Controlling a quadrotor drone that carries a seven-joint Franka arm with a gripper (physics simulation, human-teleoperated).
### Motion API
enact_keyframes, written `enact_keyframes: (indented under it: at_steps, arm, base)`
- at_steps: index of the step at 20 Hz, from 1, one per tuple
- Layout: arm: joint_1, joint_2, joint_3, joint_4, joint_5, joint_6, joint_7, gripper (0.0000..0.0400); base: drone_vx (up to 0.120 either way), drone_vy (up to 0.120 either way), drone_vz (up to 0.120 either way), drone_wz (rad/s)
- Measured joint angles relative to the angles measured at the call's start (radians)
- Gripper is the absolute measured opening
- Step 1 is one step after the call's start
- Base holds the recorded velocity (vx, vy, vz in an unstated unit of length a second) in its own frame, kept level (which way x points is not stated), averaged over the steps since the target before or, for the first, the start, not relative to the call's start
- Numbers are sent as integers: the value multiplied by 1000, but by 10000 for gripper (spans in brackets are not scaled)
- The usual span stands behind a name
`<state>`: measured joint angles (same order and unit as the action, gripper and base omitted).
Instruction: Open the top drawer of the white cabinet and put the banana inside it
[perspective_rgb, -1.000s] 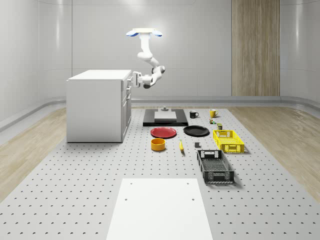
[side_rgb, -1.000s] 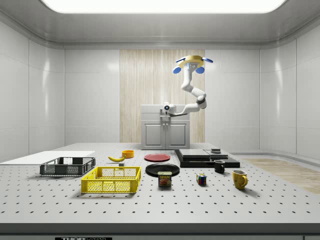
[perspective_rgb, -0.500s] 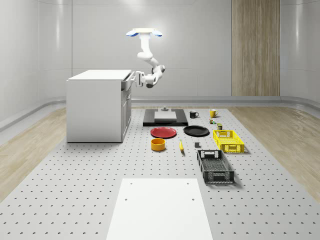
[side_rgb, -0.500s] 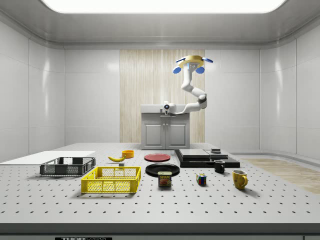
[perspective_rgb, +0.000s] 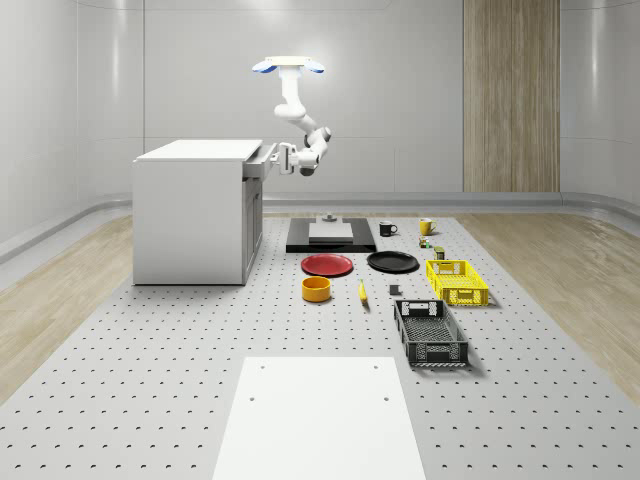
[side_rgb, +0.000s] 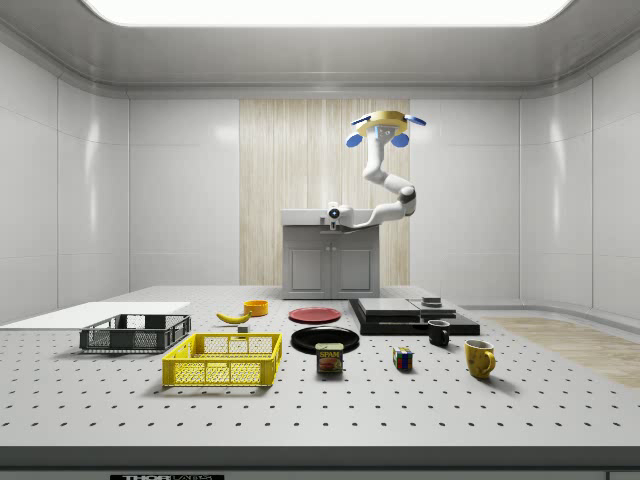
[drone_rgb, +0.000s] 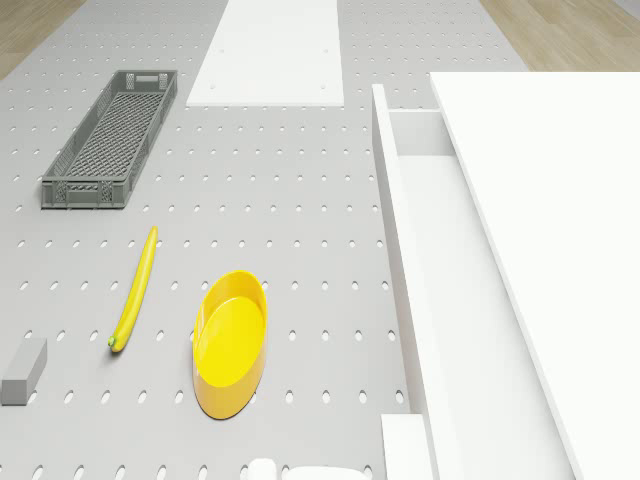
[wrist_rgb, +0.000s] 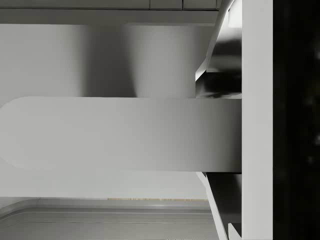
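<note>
The gripper (perspective_rgb: 277, 155) is at the front of the white cabinet's (perspective_rgb: 195, 215) top drawer (drone_rgb: 425, 250), which stands partly pulled out with nothing visible inside; its grip cannot be made out. The drone (perspective_rgb: 288, 66) hovers beside the cabinet. The banana (drone_rgb: 135, 290) lies on the table beside a yellow bowl (drone_rgb: 231, 342).

Yellow bowl (drone_rgb: 230, 355), grey crate (drone_rgb: 110, 138)

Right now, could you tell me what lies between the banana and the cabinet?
In the drone view, the yellow bowl sits on the table between the banana and the cabinet, whose top drawer is pulled out.
</note>
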<state>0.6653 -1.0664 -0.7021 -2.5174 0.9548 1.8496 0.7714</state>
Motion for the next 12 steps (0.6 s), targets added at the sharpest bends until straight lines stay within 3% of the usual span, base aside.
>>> enact_keyframes:
  at_steps: [3,4,5,7,12]
  arm:
    - [4,-23,-28,23,-36,-23,47,141]
    - [3,-26,-38,30,-47,-33,51,142]
    - [4,-35,-45,41,-64,-44,88,173]
    - [5,-27,-79,43,-82,-57,24,153]
    - [5,-42,-130,88,-125,-113,63,126]
  base:
    - [0,0,0,0]
    - [0,0,0,0]
    - [0,0,0,0]
    - [0,0,0,0]
    - [0,0,0,0]
